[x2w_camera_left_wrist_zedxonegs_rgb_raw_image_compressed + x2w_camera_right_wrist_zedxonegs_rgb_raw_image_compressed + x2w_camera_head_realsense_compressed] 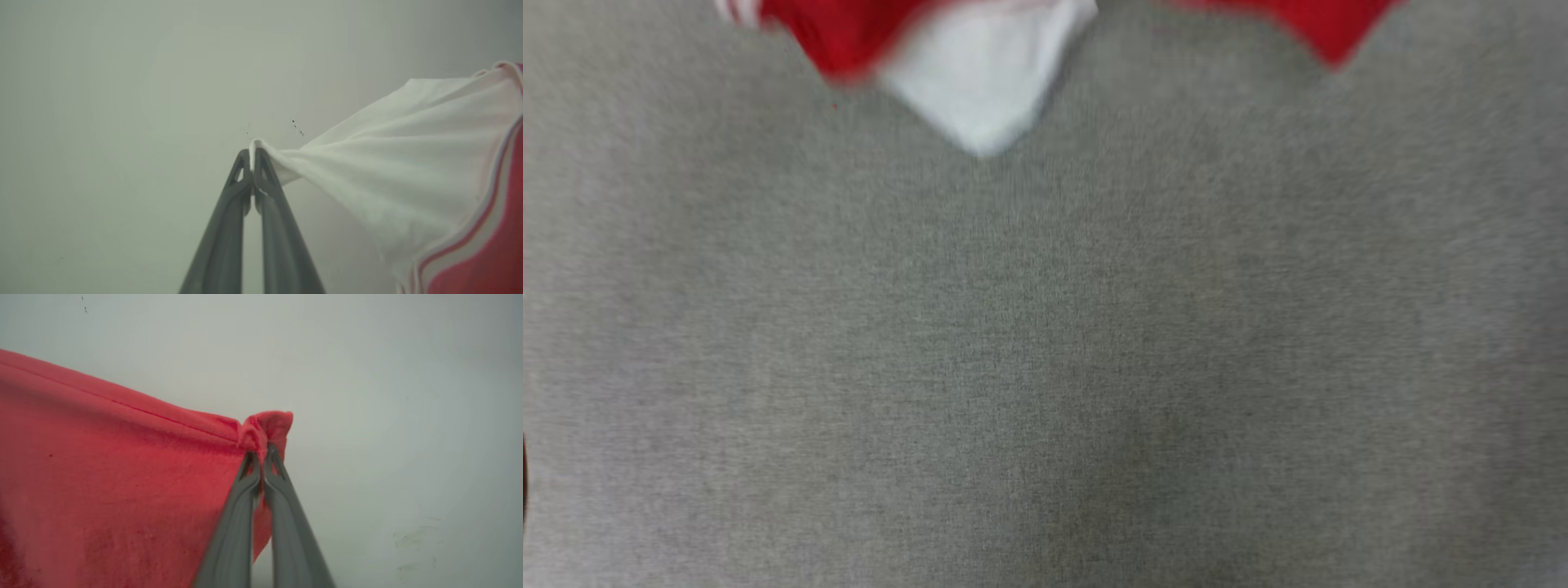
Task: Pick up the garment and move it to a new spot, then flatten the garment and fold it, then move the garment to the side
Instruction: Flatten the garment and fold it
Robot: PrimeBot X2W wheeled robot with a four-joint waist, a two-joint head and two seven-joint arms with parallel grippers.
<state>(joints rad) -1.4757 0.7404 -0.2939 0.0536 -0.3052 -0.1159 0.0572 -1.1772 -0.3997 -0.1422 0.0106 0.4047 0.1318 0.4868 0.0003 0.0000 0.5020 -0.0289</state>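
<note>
The garment [980, 73] hangs blurred at the top edge of the head view, a white sleeve tip between red cloth, above the grey table. In the left wrist view my left gripper [252, 157] is shut on the edge of the garment's white sleeve [388, 163], which stretches off to the right toward red striped trim. My right gripper [263, 455] is shut on a bunched red corner of the garment [122, 477], whose red cloth spreads tight to the left in the right wrist view.
The grey cloth-covered table [1045, 343] spans the head view below the hanging cloth. Behind both grippers in the wrist views is a plain pale wall [122, 102].
</note>
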